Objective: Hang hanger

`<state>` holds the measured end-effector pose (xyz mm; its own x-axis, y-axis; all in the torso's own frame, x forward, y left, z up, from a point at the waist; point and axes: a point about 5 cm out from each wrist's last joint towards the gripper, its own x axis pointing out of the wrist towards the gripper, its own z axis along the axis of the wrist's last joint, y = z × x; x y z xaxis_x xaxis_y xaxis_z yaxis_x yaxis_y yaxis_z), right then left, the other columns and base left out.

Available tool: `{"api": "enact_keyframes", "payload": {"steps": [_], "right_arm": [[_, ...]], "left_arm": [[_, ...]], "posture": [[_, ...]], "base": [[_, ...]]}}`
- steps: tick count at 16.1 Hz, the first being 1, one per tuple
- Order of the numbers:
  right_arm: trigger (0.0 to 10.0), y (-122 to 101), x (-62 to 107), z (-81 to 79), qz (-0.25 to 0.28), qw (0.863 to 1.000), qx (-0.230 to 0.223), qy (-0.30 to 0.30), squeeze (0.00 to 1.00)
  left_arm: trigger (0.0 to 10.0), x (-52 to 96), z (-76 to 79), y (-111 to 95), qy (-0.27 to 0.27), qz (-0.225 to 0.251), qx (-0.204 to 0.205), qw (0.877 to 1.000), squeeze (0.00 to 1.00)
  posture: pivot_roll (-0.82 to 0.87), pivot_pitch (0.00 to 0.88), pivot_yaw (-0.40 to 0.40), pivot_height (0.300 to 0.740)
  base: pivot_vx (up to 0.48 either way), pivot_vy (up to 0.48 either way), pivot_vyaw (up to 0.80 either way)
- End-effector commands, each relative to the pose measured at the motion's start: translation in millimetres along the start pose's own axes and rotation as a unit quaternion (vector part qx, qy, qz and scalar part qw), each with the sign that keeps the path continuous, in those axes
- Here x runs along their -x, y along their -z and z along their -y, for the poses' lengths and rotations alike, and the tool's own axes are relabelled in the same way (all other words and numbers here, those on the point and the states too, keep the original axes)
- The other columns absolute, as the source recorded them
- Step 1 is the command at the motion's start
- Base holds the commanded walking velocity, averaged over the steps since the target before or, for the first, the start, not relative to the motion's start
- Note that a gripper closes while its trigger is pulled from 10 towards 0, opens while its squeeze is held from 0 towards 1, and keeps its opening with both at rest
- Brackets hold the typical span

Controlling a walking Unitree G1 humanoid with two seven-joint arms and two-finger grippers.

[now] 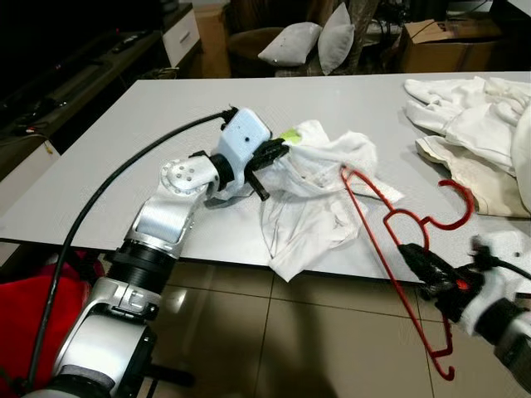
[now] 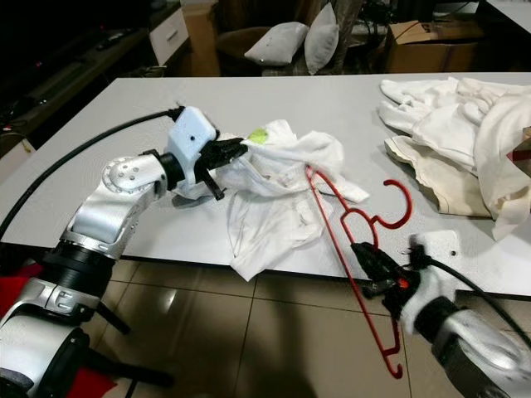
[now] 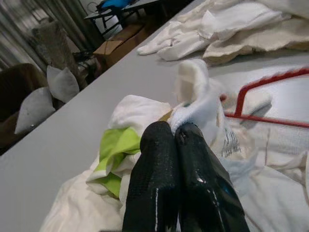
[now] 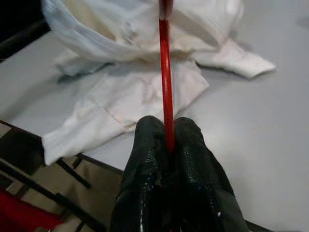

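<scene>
While right tool pinches red hanger, left tool grips white shirt w/ green tag.

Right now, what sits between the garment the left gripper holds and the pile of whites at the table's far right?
Bare grey table, plus the red hanger hook toward the near edge, seen in both eye views.

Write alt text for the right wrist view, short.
The right hand, its two black fingers shut on the thin bar of a red hanger, which runs away toward a crumpled white garment on a grey table. The garment's edge hangs over the table's near side.
</scene>
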<state>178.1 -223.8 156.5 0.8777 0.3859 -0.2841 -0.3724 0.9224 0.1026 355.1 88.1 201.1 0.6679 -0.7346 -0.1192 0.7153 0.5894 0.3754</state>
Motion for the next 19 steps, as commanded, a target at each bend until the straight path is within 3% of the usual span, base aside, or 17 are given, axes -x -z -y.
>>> {"api": "enact_keyframes", "payload": {"steps": [1,5,11,14,19], "right_arm": [[10.0,-9,8.0,-3.6,0.017,0.999,0.018,-0.030,0.00],[10.0,-9,32.4,-9.1,-0.006,0.995,0.025,-0.099,0.00],[10.0,2,10.5,-7.5,0.007,0.995,-0.048,-0.087,0.00],[10.0,6,-2.3,-2.4,0.010,0.995,-0.071,-0.074,0.00],[10.0,7,-25.4,7.7,0.024,0.993,-0.111,-0.037,0.00]], "left_arm": [[0.0,2.5,-0.7,2,-0.007,-0.013,-0.018,1.000,0.00],[0.0,1.8,-3.7,-1,-0.020,-0.012,-0.030,0.999,0.00],[0.0,7.3,10.1,-14,0.032,0.027,-0.094,0.995,0.00],[0.0,12.8,18.0,-21,0.060,0.048,-0.095,0.993,0.00],[0.0,19.8,23.6,-20,0.087,0.040,-0.110,0.989,0.00]], "posture": [[-0.04,0.000,0.130,0.740],[-0.05,0.000,0.137,0.740],[-0.04,0.000,0.127,0.740],[-0.03,0.000,0.122,0.740],[-0.03,0.000,0.118,0.740]], "base": [[0.000,0.000,0.00],[0.000,0.000,0.00],[0.000,0.000,0.00],[0.000,0.000,0.00],[0.000,0.000,0.00]]}}
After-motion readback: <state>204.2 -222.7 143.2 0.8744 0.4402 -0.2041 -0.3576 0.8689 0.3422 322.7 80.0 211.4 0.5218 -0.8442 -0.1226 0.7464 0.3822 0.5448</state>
